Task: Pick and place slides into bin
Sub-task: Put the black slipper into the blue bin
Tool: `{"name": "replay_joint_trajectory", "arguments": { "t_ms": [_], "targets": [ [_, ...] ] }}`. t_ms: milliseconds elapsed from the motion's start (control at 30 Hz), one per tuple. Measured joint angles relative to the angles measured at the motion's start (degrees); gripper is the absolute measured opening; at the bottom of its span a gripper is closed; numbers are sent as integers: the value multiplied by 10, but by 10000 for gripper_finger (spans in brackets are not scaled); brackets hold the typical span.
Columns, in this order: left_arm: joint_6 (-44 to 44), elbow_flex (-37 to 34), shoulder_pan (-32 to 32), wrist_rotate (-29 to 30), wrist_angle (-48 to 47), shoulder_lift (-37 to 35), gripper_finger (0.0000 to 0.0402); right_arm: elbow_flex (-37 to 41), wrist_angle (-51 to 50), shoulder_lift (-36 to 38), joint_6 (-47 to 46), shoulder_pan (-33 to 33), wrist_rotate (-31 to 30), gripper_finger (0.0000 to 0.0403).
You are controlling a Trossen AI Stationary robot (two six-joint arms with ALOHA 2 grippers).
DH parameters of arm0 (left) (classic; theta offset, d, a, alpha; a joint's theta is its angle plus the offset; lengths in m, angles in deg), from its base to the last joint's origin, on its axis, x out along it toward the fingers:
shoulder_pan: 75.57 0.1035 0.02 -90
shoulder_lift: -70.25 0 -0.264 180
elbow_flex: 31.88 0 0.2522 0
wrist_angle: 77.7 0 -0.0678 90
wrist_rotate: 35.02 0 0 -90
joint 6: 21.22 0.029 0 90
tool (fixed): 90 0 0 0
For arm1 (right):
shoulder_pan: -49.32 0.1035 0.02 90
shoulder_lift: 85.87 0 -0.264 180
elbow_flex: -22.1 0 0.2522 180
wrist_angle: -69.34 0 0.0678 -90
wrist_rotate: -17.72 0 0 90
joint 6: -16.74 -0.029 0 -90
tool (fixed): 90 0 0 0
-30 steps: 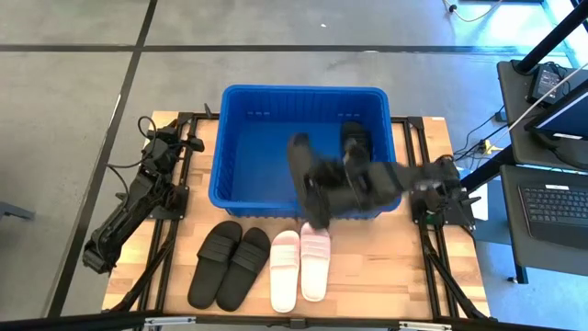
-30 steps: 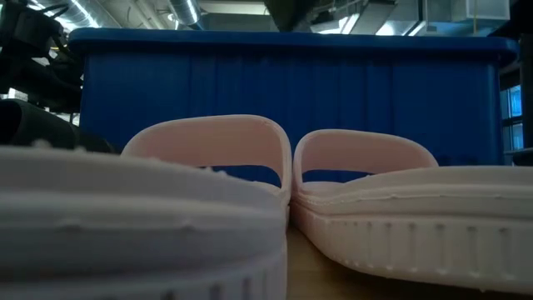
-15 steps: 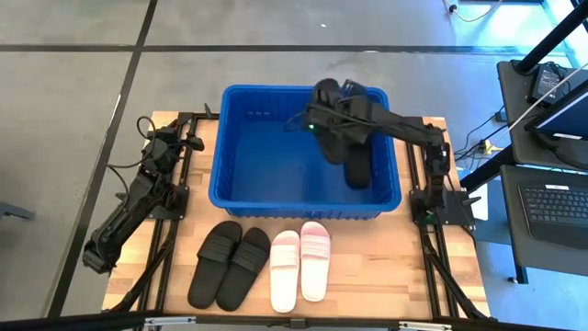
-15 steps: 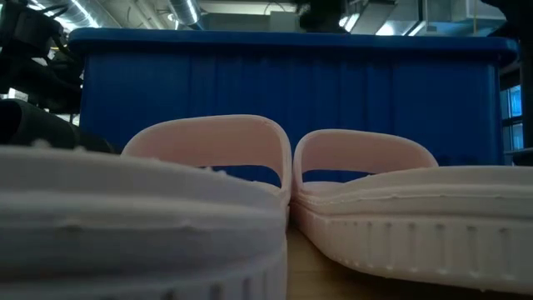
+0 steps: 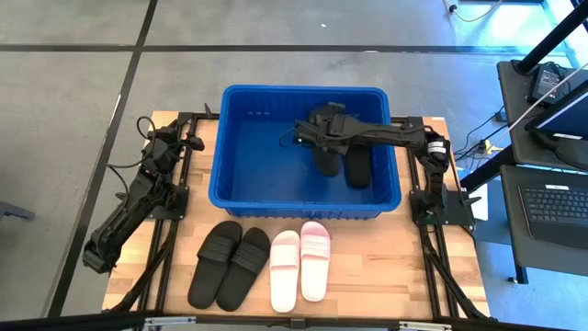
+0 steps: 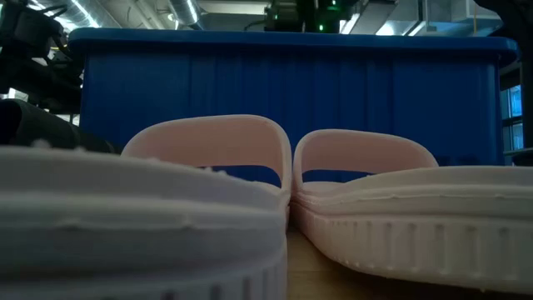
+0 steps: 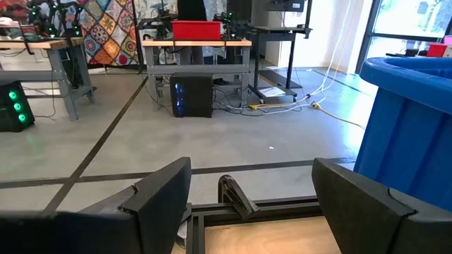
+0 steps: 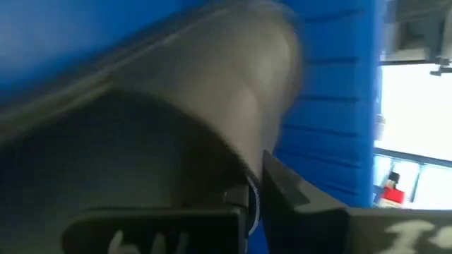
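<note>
Right claw (image 5: 323, 138) reaches into the bin (image 5: 241, 188) at the table's far edge, clamped on a black slide (image 5: 328, 154) beside another (image 5: 358, 165). Lower it flat to the floor, then release.

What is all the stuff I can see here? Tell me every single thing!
Bin: one, blue, at the back middle of the table.
Black slides in the bin: two, side by side in its right half; the one nearer the middle is under the right gripper.
Black slides on the table: two, a pair in front of the bin, left of the pink ones.
Pink slides: two, pale pink and white, side by side in front of the bin.
Table: one, light wood, with black rails along both sides.
Desk with laptop: one, dark, off to the right of the table.
Left gripper: open, parked off the table's left side.
Right gripper: over the bin, shut on a black slide.
</note>
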Motion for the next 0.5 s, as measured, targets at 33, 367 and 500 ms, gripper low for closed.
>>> {"name": "replay_joint_trajectory", "arguments": {
  "t_ms": [33,367,500],
  "targets": [
    [0,0,0,0,0,0,290,11,2,0,0,0,-1,17],
    [0,0,0,0,0,0,290,85,75,0,-19,-19,22,17],
    [0,0,0,0,0,0,290,99,81,0,-19,-29,26,17]
  ]
}}
